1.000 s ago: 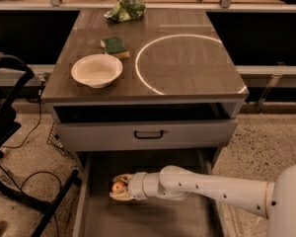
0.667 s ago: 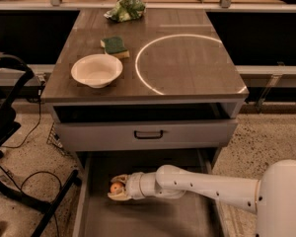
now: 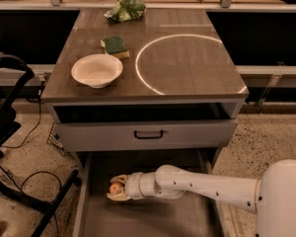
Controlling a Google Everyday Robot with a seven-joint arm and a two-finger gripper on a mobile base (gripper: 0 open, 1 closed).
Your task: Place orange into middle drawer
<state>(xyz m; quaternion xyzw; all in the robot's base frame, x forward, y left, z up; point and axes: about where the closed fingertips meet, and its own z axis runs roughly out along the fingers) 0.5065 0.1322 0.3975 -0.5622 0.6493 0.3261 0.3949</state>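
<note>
Camera view: the gripper [image 3: 114, 188] is inside the pulled-out middle drawer [image 3: 153, 220], near its left wall, with its pale fingers opening around the small round orange [image 3: 116, 186]. The drawer floor is flat, plain grey. On the wooden countertop [image 3: 187, 68] above stands an empty, smooth white bowl [image 3: 79, 76], just beside a green sponge [image 3: 115, 45].

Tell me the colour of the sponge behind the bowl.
The sponge is green on top, yellow underneath, in the camera view. The gripper is letting go of the orange in the middle drawer.
</note>
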